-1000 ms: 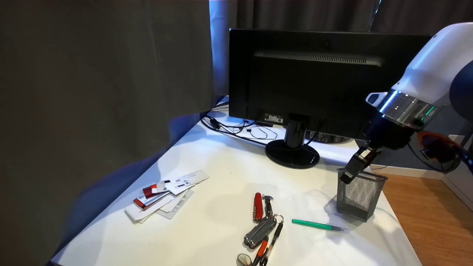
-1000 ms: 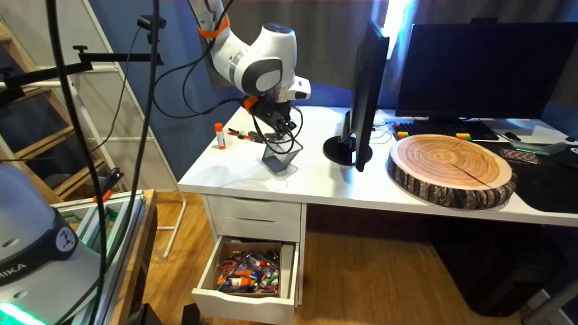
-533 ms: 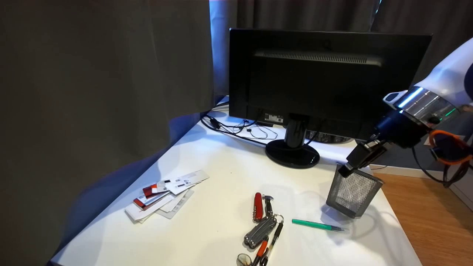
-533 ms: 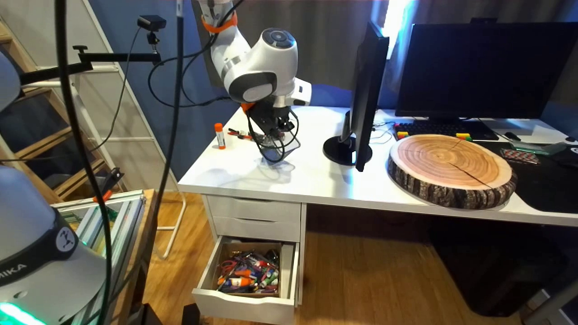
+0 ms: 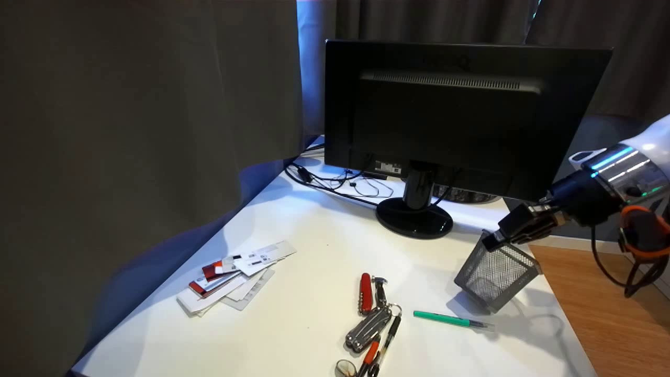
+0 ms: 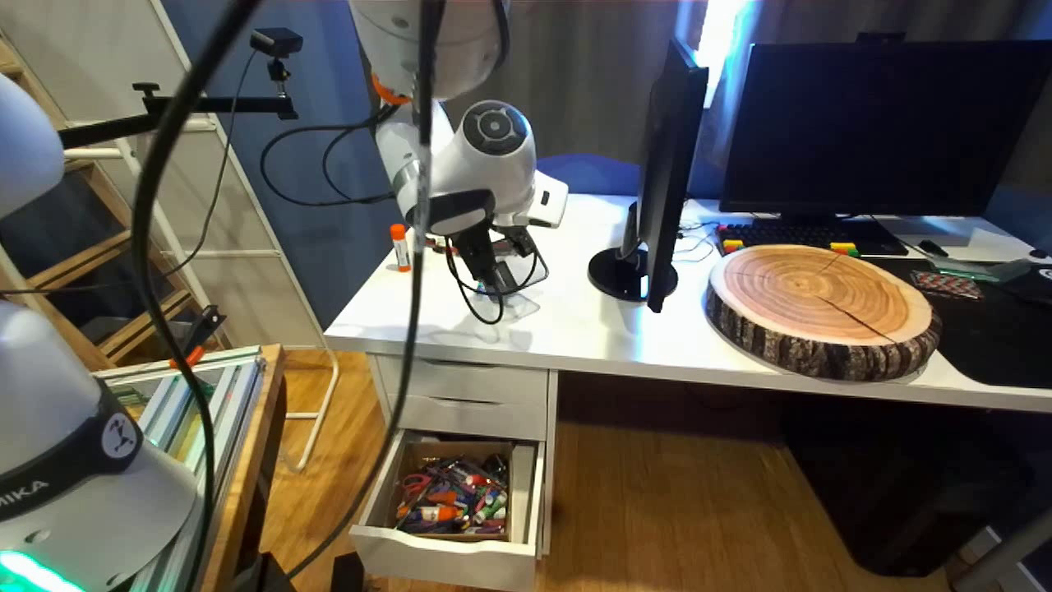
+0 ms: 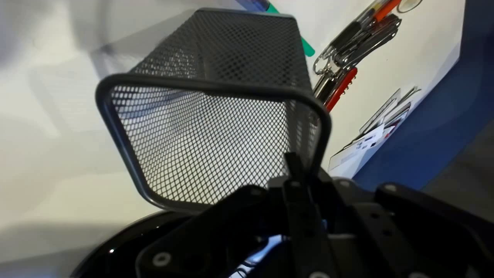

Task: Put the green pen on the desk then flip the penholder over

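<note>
The penholder (image 5: 496, 275), a dark grey mesh cup, is held tilted by its rim near the right edge of the desk (image 5: 293, 324). Its base points down and left and its opening faces up toward the arm. I cannot tell whether its lowest corner touches the desk. My gripper (image 5: 492, 242) is shut on the penholder's rim, also seen in the wrist view (image 7: 303, 170), with the penholder's mesh (image 7: 208, 143) in front. In an exterior view the arm mostly hides the penholder (image 6: 522, 267). The green pen (image 5: 442, 318) lies on the desk beside the penholder; the wrist view shows its end (image 7: 308, 48).
A red pocket knife (image 5: 365, 293) and a multi-tool (image 5: 368, 329) with pens lie left of the green pen. Cards (image 5: 238, 277) lie further left. A monitor (image 5: 445, 125) stands behind on its black base (image 5: 413, 219). A glue stick (image 6: 401, 249) stands near the desk's edge.
The wrist has swung lower and to the right, so the gripper lies flatter. The penholder has gone from nearly upright to clearly tilted, its base shifting left. The green pen has not moved.
</note>
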